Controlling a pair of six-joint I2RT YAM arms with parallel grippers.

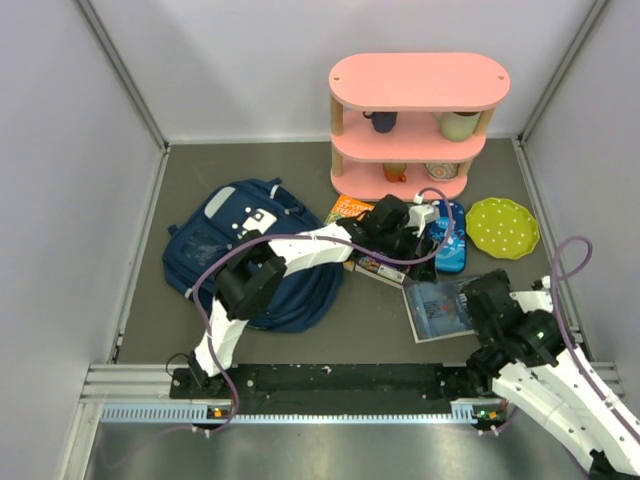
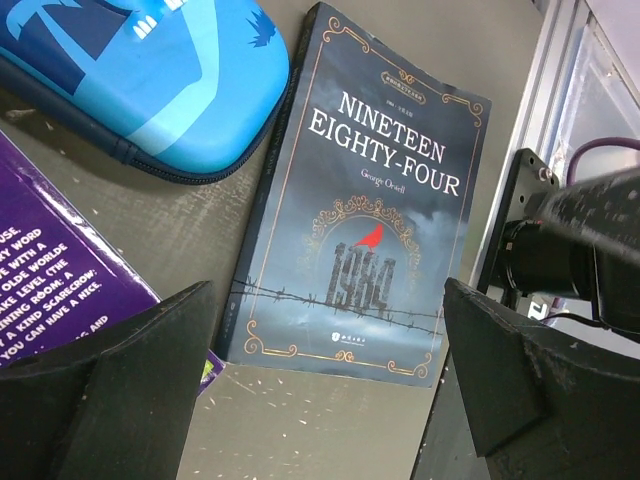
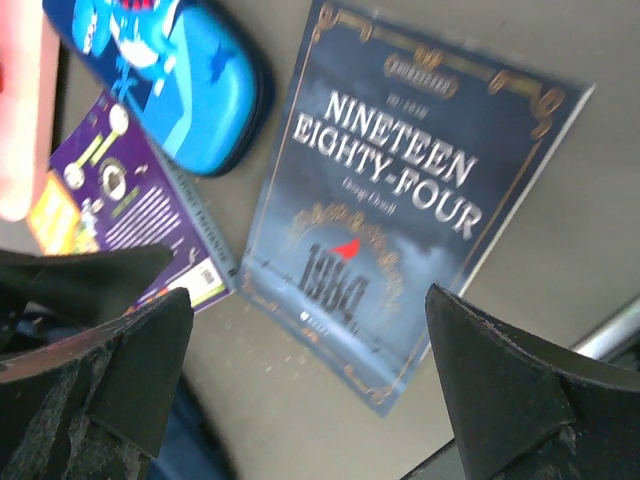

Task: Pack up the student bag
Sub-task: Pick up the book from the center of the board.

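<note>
- The left hand (image 2: 328,300) is hanging fully open, holding nothing, with its fingers (image 2: 120,390) spread above the near end of the novel "Nineteen Eighty-Four" (image 2: 370,200).
- The right hand (image 3: 308,295) is likewise standing wide open and empty, looking down on the same novel from the near-right side.
- The student bag (image 1: 215,250) is lying flat at the left of the tabletop (image 1: 380,330), well apart from the novel. The left arm is reaching across its right part. Whether its opening is unzipped cannot be told.
- Nothing is showing inside the bag, so packing is judged to be at an early stage.
- Risk, collision: both hands are aiming at one item. The right arm is already showing close at the right edge of the left wrist view. A simultaneous descent is likely to be bringing the fingers together.
- Risk, failed pinch: the novel is thin and lying flat. Fingers closing from above are likely to be scraping the tabletop or sliding the cover rather than lifting it.
- Risk, disturbed neighbours: the blue pencil case (image 2: 150,80) is lying just behind the middle of the novel's far edge, and the purple book (image 2: 50,270) is touching or nearly touching its far-left corner. A push toward the far side is likely to be shifting both.
- Risk, transfer: the carry to the bag is running across only part of the tabletop. A weak edge grip is likely to be letting the novel swing or drop.
</note>
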